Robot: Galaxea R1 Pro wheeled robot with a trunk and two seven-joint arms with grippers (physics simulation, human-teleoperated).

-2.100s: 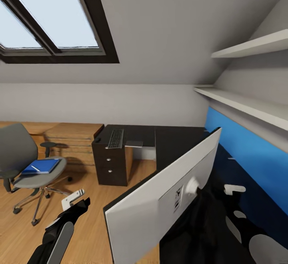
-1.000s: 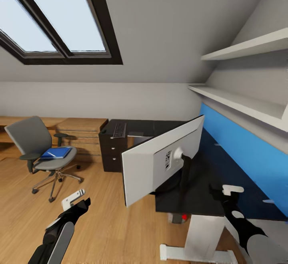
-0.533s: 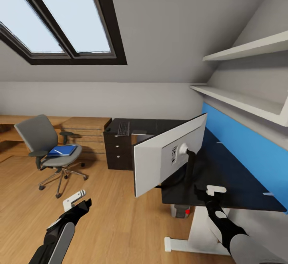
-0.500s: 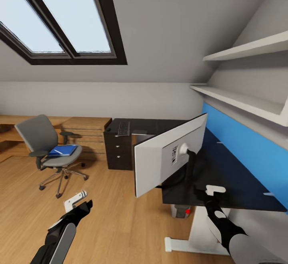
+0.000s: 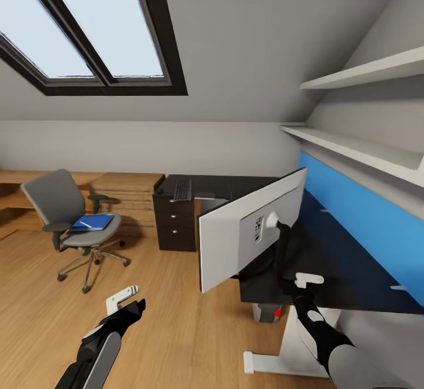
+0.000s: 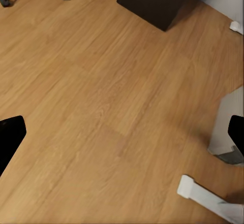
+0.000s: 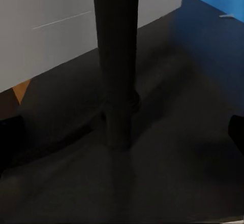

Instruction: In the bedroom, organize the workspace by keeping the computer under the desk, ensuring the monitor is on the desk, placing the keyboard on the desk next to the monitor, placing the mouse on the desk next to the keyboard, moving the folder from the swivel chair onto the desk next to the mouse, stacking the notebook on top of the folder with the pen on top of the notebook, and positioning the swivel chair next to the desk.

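monitor (image 5: 247, 236): on desk (image 5: 353, 271) near front edge, silver back facing robot.
R gripper (image 5: 299, 286): fingers apart, empty, low by monitor stand (image 7: 116, 61), prob. lined up to shift it.
L gripper (image 5: 126, 302): apart, idle over floor (image 6: 101, 107).
keyboard (image 5: 182, 189): far desk end.
folder (image 5: 91, 222): on swivel chair (image 5: 65, 215), not yet moved.

monitor (image 5: 247, 233) screen side hidden, computer (image 5: 266, 311) mostly behind desk (image 5: 353, 286)
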